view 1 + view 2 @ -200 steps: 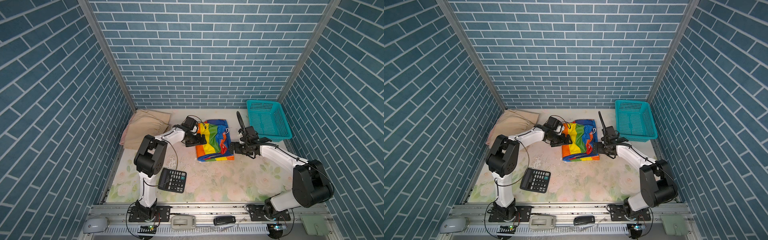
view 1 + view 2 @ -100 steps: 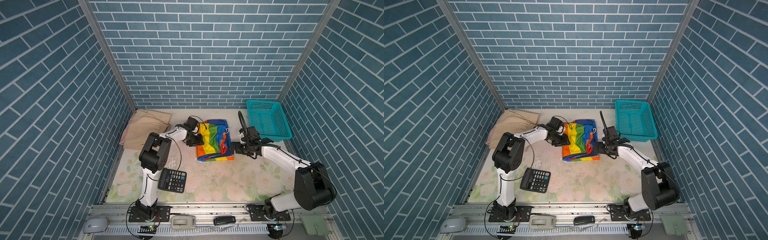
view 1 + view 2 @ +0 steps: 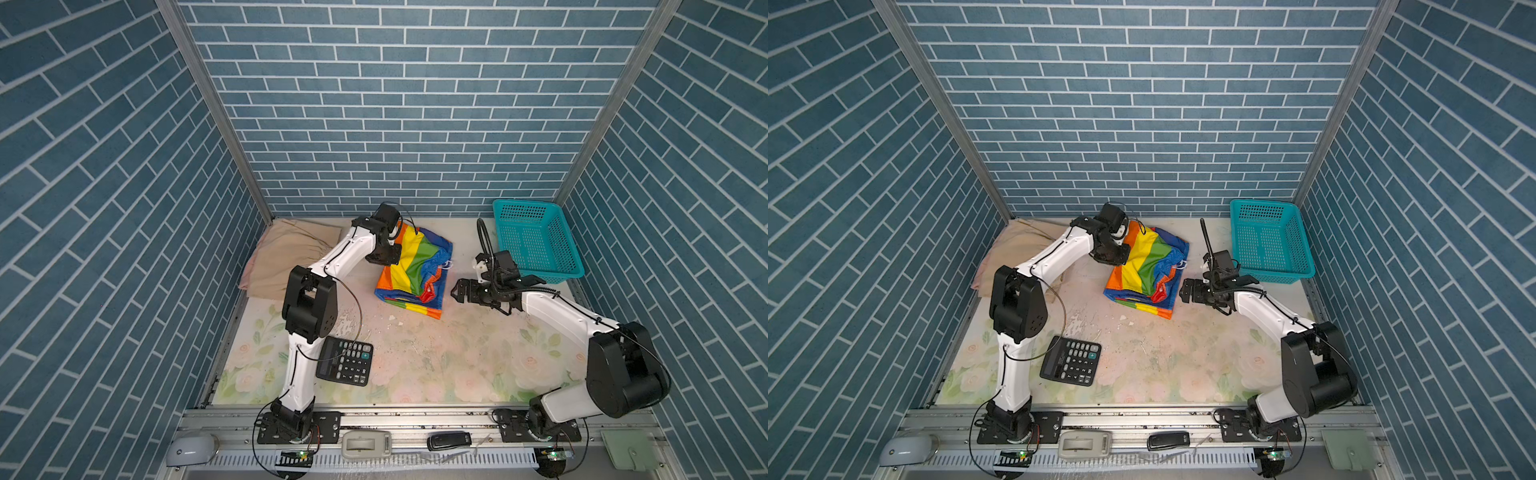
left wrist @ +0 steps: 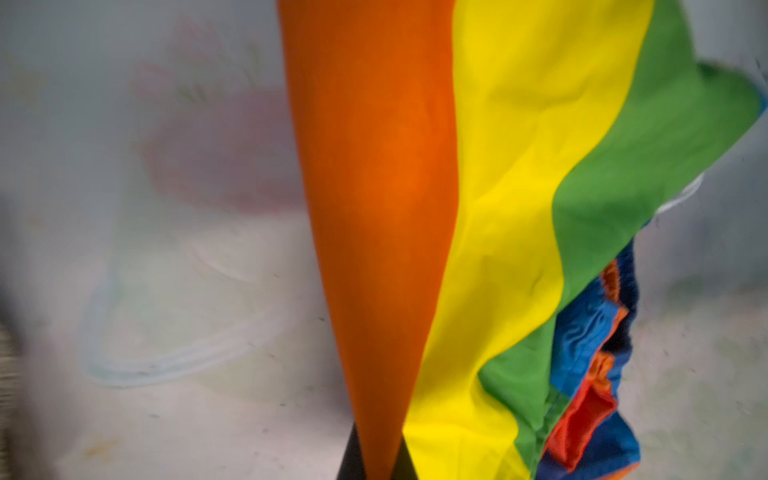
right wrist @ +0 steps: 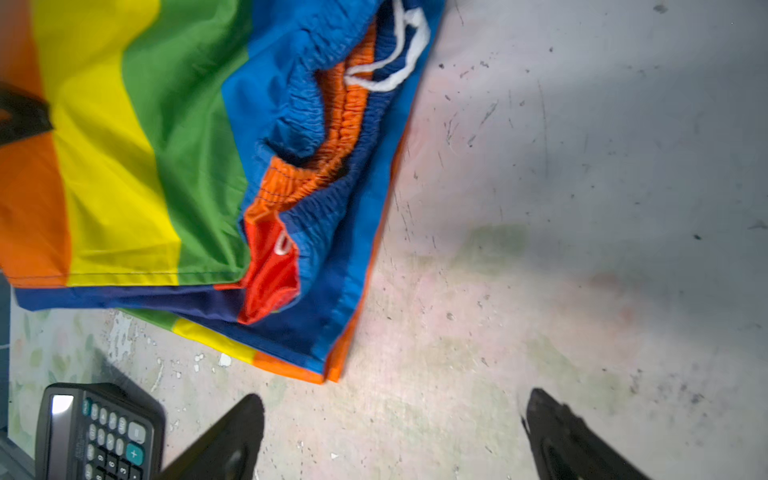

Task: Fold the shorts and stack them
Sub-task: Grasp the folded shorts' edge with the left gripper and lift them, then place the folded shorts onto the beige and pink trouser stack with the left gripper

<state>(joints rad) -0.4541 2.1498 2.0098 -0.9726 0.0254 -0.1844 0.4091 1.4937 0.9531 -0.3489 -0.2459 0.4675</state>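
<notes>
Beige shorts (image 3: pixel 291 253) lie in the far left corner. The left gripper (image 3: pixel 386 257) pinches the orange edge of the rainbow shorts (image 3: pixel 419 270) mid-table. Their stripes run far to near, and the waistband faces the right gripper (image 3: pixel 457 292), whose jaws are spread and empty. A white mark on the red lining may be lettering but is unreadable.

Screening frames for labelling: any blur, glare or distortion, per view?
Left wrist: rainbow shorts fill the middle and look fairly sharp, while the table behind them is heavily blurred. Right wrist: crisp on the waistband, softer at the orange edge, with glare on the calculator display. Both top views: sharp and evenly lit with soft shadows, and wide-angle stretch toward the edges.
</notes>
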